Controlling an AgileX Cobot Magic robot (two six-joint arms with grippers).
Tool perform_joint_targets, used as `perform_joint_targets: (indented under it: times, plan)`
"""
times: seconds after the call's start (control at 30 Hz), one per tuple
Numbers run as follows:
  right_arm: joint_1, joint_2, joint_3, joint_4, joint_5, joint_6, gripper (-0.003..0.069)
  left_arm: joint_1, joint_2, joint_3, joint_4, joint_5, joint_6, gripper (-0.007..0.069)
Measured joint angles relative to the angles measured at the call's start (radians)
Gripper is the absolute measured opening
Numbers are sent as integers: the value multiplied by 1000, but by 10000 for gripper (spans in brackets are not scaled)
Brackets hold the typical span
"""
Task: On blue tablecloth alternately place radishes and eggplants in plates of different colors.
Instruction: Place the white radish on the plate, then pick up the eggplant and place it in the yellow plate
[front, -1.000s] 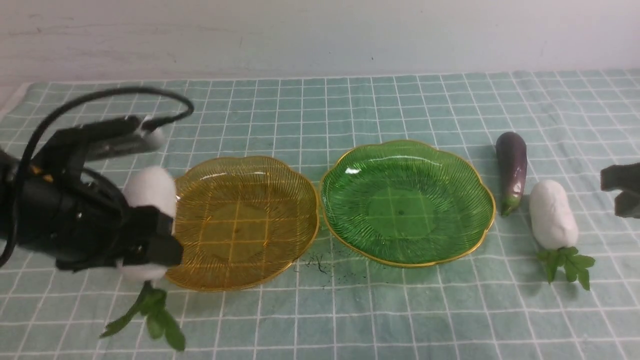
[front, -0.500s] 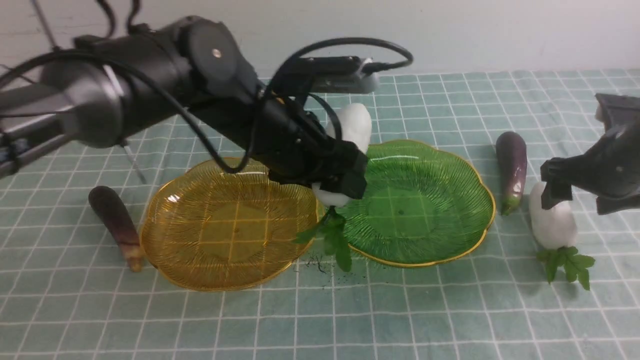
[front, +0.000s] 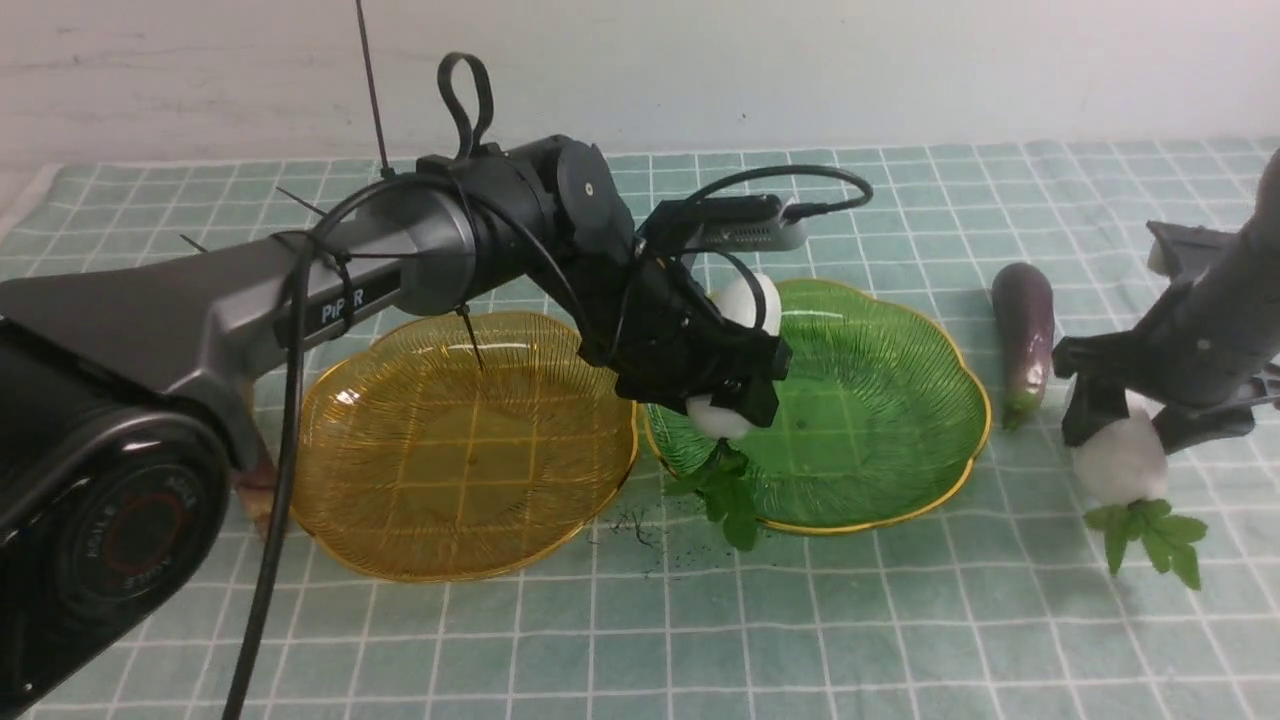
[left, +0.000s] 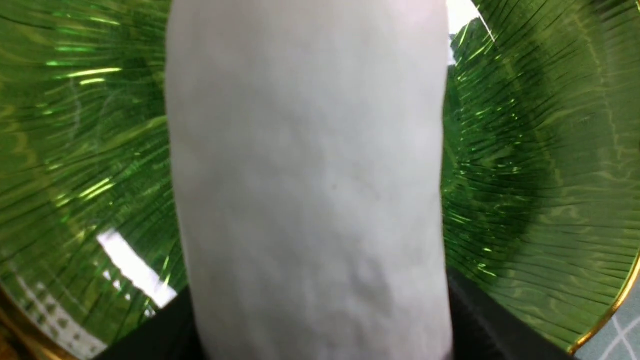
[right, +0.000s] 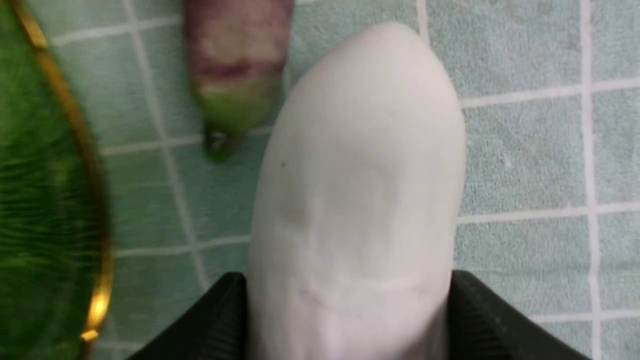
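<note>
My left gripper (front: 735, 372) is shut on a white radish (front: 746, 300) and holds it low over the left part of the green plate (front: 880, 400); its leaves (front: 730, 497) hang over the plate's near rim. In the left wrist view the radish (left: 310, 200) fills the space between the jaws above the green plate (left: 530, 150). My right gripper (front: 1118, 420) is shut on the second radish (front: 1120, 468), on the blue tablecloth (front: 900, 620) right of the green plate. The right wrist view shows this radish (right: 360, 200) between the fingers. The amber plate (front: 460, 450) is empty.
One eggplant (front: 1023, 335) lies just beyond the right radish, next to the green plate's right rim; its stem end shows in the right wrist view (right: 235, 65). The other eggplant (front: 258, 492) is almost hidden behind my left arm, left of the amber plate. Dark crumbs (front: 640, 528) lie between the plates.
My left arm carried its radish from left of the amber plate across to the green plate. My right gripper came down and closed round the right radish, which shifted slightly.
</note>
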Motion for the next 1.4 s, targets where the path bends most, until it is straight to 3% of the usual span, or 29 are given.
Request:
perform_joint_targets:
  times: [0.1,0.2,0.37,0.47,0.6,0.63,0.67,0.77,0.8,0.97,1.17,1.4]
  plan:
    - [11,-92,-1,47,5,0,444,0,0,-4,0,0,0,479]
    - [64,-184,-2,157,-37,-9,444,0,0,-9,-3,0,-1,575]
    - [142,-171,-2,260,-102,-87,444,2,-2,-37,4,56,-7,583]
    - [178,-112,-13,327,-121,-134,444,17,-22,-98,37,160,-39,469]
    - [187,-22,-47,363,-129,-141,444,71,-88,-168,147,337,-69,143]
    - [187,-18,-50,363,-128,-141,444,79,-97,-171,161,351,-72,115]
    - [187,25,-72,364,-127,-141,446,120,-144,-173,221,392,-91,39]
    - [187,62,-98,363,-115,-141,484,186,-206,-149,281,411,-121,3]
    - [187,72,-109,357,-112,-141,527,236,-265,-108,307,418,-134,-5]
    - [187,73,-133,292,-97,-144,620,383,-387,17,316,414,-154,-8]
    - [186,73,-274,115,23,-130,636,572,-416,136,308,361,-166,-8]
    - [178,70,-426,-50,151,-71,610,617,-302,142,282,289,-173,27]
